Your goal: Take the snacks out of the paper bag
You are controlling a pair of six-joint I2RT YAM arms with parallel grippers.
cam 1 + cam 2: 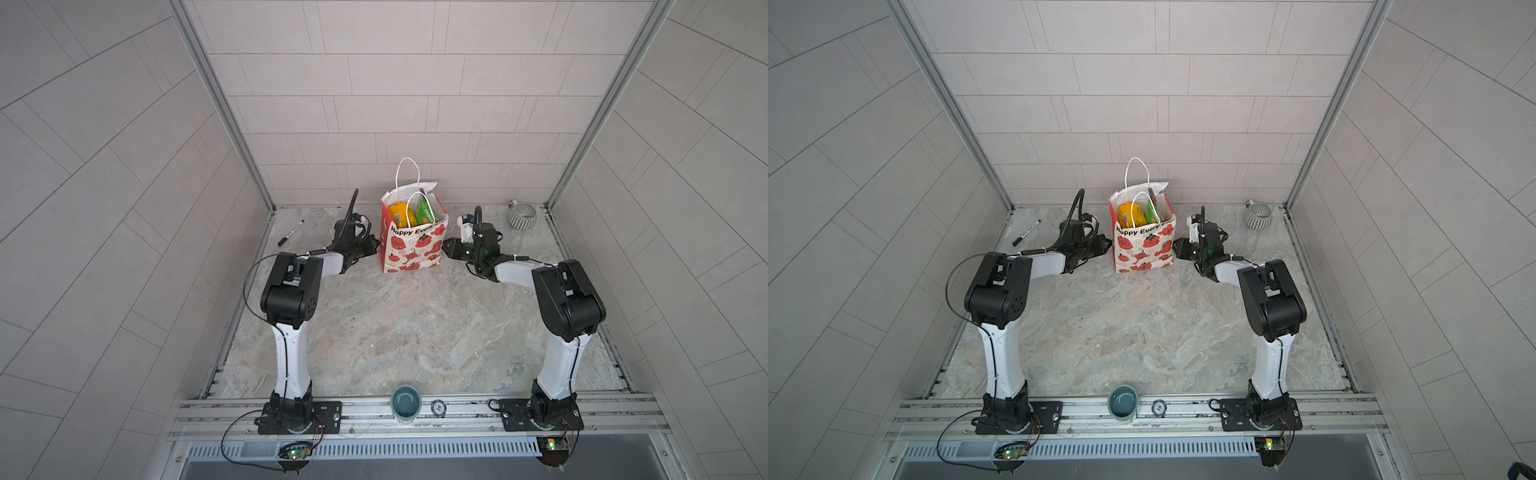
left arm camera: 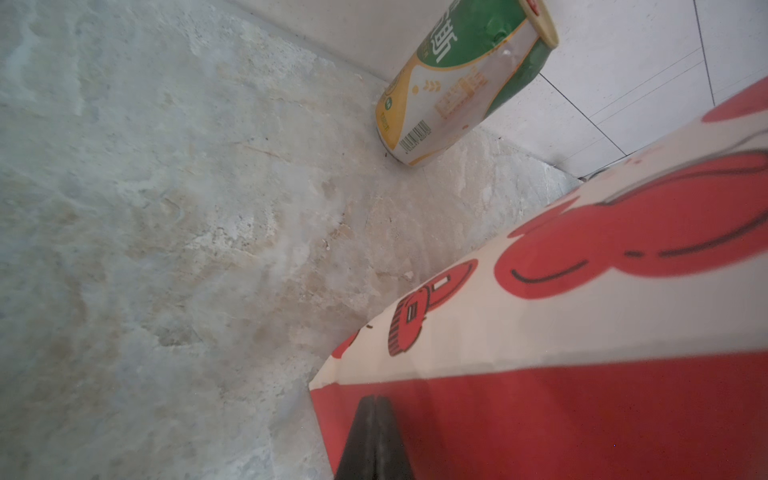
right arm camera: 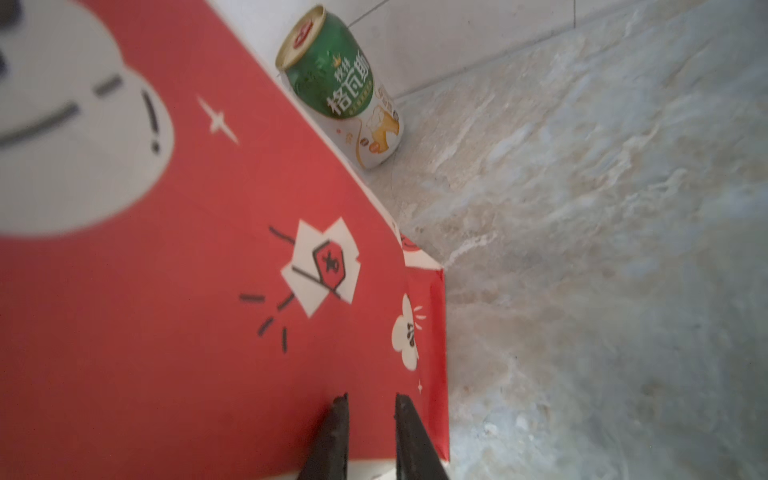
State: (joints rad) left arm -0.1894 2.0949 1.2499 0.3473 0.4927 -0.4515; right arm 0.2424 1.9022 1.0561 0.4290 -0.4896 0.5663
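Note:
The paper bag [image 1: 411, 249] [image 1: 1142, 251] stands upright near the back wall with its mouth open, in both top views. Inside it the snacks show as yellow-orange packets [image 1: 402, 214] [image 1: 1125, 216] and a green packet [image 1: 424, 211] [image 1: 1153, 212]; the other packets are hidden. My left gripper [image 1: 375, 242] [image 1: 1108, 244] [image 2: 375, 400] is shut, its tip against the bag's [image 2: 582, 316] red left side. My right gripper [image 1: 445, 244] [image 1: 1175, 246] [image 3: 371, 400] points at the bag's [image 3: 166, 299] red right side. Its jaws stand a little apart with nothing between them.
A green-and-white drink can [image 2: 461, 83] [image 3: 345, 91] stands behind the bag by the back wall. A black marker [image 1: 291, 233] [image 1: 1025, 232] lies at the back left and a striped mug [image 1: 522, 217] [image 1: 1258, 216] at the back right. A teal cup [image 1: 406, 402] [image 1: 1123, 402] and a chip [image 1: 438, 408] sit on the front rail.

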